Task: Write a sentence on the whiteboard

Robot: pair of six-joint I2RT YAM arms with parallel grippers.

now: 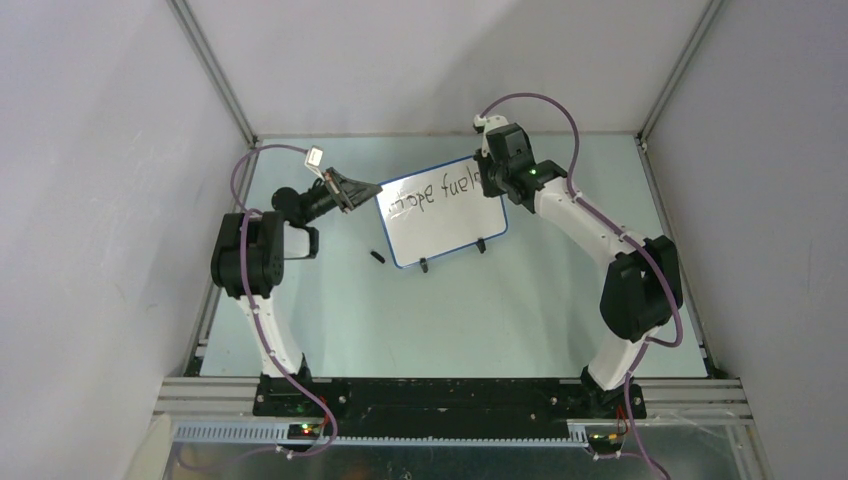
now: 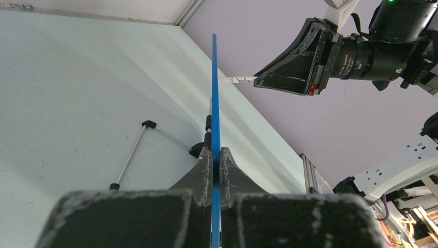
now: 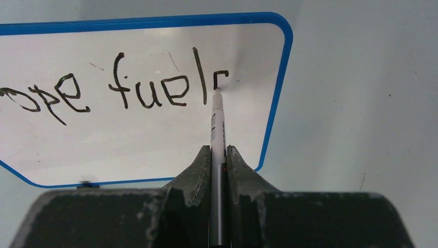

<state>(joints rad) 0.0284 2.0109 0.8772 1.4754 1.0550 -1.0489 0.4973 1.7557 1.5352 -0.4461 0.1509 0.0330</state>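
The whiteboard (image 1: 445,225) sat toward the middle of the far edge of the worktop (image 1: 400,320). Its long axis ran left to right, with the right end skewed slightly toward the far right corner. Its writing face pointed up and toward the near edge; how steeply it leaned could not be told.

The left tool (image 2: 216,155) was clamped narrow on the blue frame at the board's left end. The right tool (image 3: 219,150) was closed on the marker (image 3: 217,119). The marker's tip touched the board on a half-made letter at the end of the sentence (image 3: 144,88), which read "ope fuel" in the right wrist view.

The main risk was leverage. The pen pressed near the right end while the only grip was at the left, so a firm stroke could swing or flex the board and drag the line. Little white remained between the pen tip and the right frame, so the letter might run onto the frame. The marker could also slide back between the fingers and leave a faint stroke.
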